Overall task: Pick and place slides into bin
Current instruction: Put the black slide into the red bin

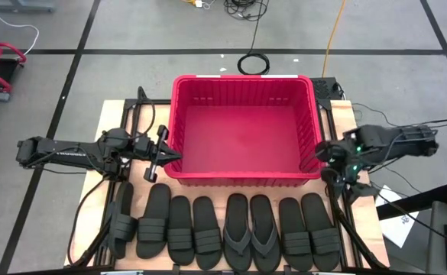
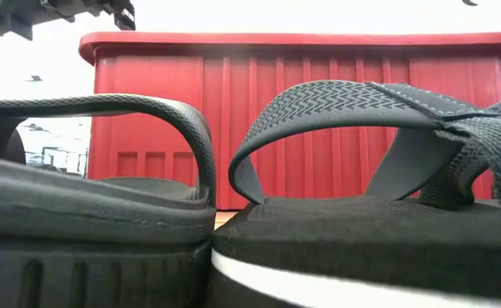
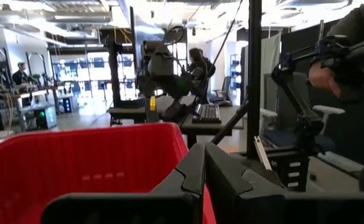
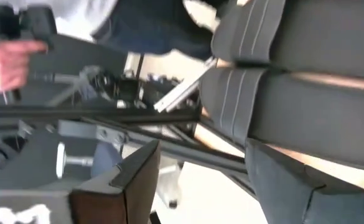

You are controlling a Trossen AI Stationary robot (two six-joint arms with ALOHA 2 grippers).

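The red bin (image 1: 246,126) stands at the middle of the table's far half, with no slide in it. Several black slides (image 1: 208,229) lie side by side along the near edge, soles down, a thong-style pair (image 1: 250,235) among them; the leftmost (image 1: 121,221) lies tilted. Two slides (image 2: 336,171) fill the low view in front of the bin (image 2: 301,120). My left gripper (image 1: 173,157) (image 3: 203,168) is shut beside the bin's left wall, holding nothing. My right gripper (image 1: 341,179) (image 4: 213,180) is open by the bin's near right corner, above the right frame bars.
Dark frame bars run along both sides of the table (image 1: 108,114). Beyond the table, a person's hand (image 3: 322,74) holds a black handle; a hand (image 4: 7,59) also shows in the right wrist view. Cables (image 1: 252,63) lie on the floor behind the bin.
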